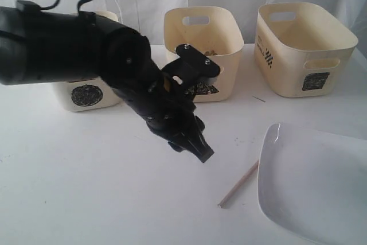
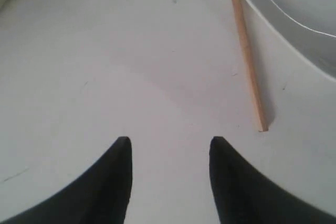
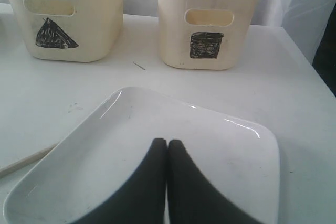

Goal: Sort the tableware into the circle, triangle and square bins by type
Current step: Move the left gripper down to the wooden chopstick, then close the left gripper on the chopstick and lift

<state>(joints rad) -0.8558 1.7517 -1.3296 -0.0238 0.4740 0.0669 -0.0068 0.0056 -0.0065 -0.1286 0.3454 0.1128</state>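
One wooden chopstick [image 1: 238,185] lies on the white table beside the left edge of the large white square plate [image 1: 315,182]. My left gripper [image 1: 200,153] hangs above the table just left of the chopstick, open and empty. In the left wrist view the left gripper [image 2: 170,141] spans bare table, with the chopstick [image 2: 249,61] and the plate [image 2: 294,9] off to one side. My right gripper [image 3: 167,142] is shut on nothing, hovering over the plate [image 3: 226,140]. The circle bin [image 1: 86,93], triangle bin [image 1: 200,44] and square bin [image 1: 304,50] stand along the back.
The left arm [image 1: 69,44] hides much of the circle bin and part of the triangle bin. Something brownish shows inside the triangle bin. The triangle bin [image 3: 73,14] and square bin [image 3: 210,24] face the right wrist camera, and the chopstick [image 3: 26,160] lies beside the plate.
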